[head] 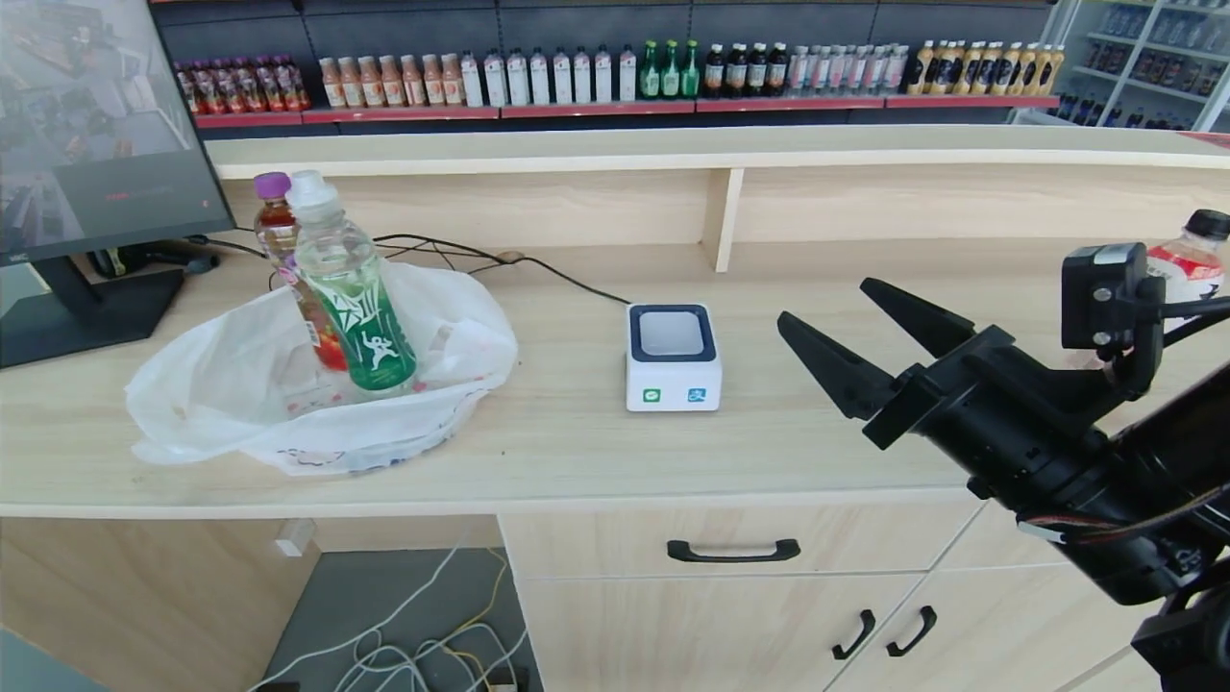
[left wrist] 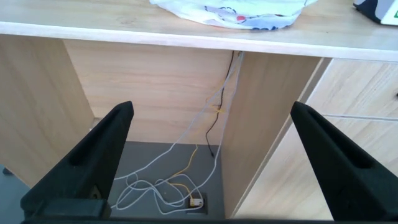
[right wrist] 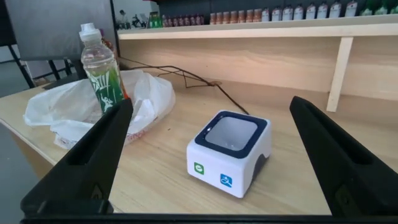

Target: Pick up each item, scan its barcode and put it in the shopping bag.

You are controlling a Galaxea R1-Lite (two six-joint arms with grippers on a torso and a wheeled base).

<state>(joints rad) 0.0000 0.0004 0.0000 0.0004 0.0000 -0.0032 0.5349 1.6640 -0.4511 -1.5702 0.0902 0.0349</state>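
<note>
Shopping bag (head: pixel 192 394) holding upright bottles (head: pixel 357 308) near the table's (head: pixel 577 452) left edge, scanner (head: pixel 673 358) mid-table; right hand (head: pixel 824 301) and left hand (left wrist: pixel 211 109) both open, empty.

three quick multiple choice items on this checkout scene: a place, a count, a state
1. Where is the scanner? A in the shopping bag B on the counter, between bag and right gripper C on the floor
2. Bottles in the bag? A one B two C four
3. The right gripper is A open, empty B shut on a bottle C shut on the scanner
B: it stands on bare counter. B: green-label bottle and purple-capped bottle. A: jaws apart, nothing between.
</note>
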